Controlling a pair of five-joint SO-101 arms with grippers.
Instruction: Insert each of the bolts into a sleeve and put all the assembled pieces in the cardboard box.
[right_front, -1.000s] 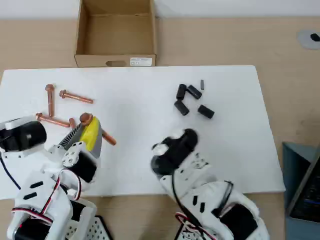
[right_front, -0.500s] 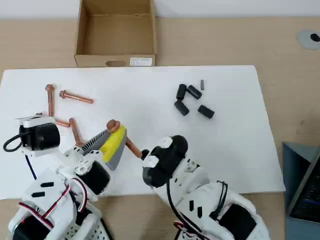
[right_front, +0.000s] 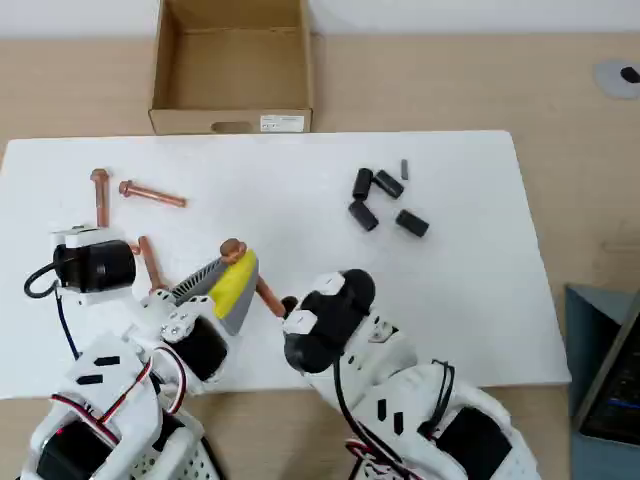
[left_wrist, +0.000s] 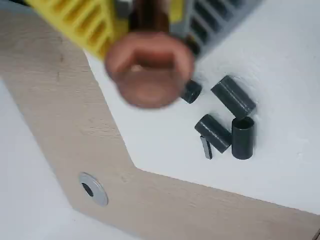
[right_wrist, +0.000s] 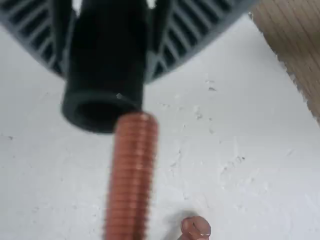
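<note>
My left gripper (right_front: 237, 266), with one yellow and one grey finger, is shut on a copper bolt (right_front: 252, 278) held above the white mat. The bolt's head (left_wrist: 150, 67) faces the left wrist camera. My right gripper (right_wrist: 107, 25) is shut on a black sleeve (right_wrist: 105, 70). The bolt's threaded tip (right_wrist: 131, 165) sits at the rim of the sleeve's open end. The right gripper (right_front: 292, 306) meets the bolt's tip near the mat's front. Four more bolts (right_front: 152, 193) lie at the left, and several loose sleeves (right_front: 362, 214) lie right of centre. The cardboard box (right_front: 160, 70) stands open at the back.
A white mat (right_front: 470, 300) covers the wooden table (right_front: 560, 120). A small dark pin (right_front: 404, 169) lies by the sleeves. A metal grommet (right_front: 620, 75) sits at the far right corner, and a dark object (right_front: 600, 380) at the right edge.
The left gripper has carried the bolt to the right, away from the other bolts. The right gripper has swung left with the sleeve, so bolt tip and sleeve mouth now meet.
</note>
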